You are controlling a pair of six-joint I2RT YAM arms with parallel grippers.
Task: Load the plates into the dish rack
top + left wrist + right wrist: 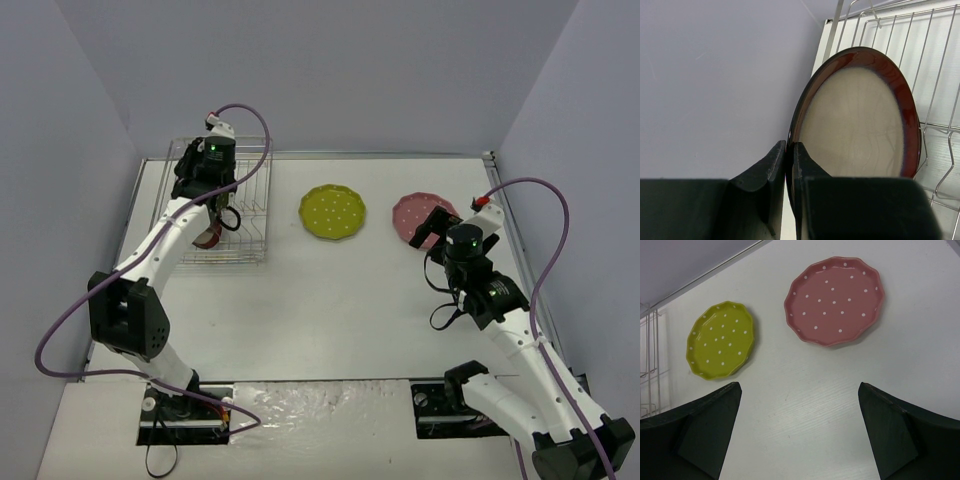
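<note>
My left gripper (pixel 211 212) is shut on the rim of a large plate (pixel 206 238) with a dark red-brown rim and beige centre, holding it on edge over the wire dish rack (pixel 250 215). In the left wrist view the jaws (pixel 789 150) pinch the plate (pixel 860 120) at its near rim, with rack wires (pixel 935 75) behind it. My right gripper (pixel 432 226) is open and empty, hovering just in front of the pink dotted plate (pixel 835 300). The yellow-green dotted plate (pixel 720 339) lies flat to its left. Only one large plate shows.
The rack stands at the far left corner, close to the left wall (pixel 90 150). The yellow-green plate (pixel 332 212) and the pink plate (pixel 410 212) lie side by side at the back of the white table (pixel 330 310).
</note>
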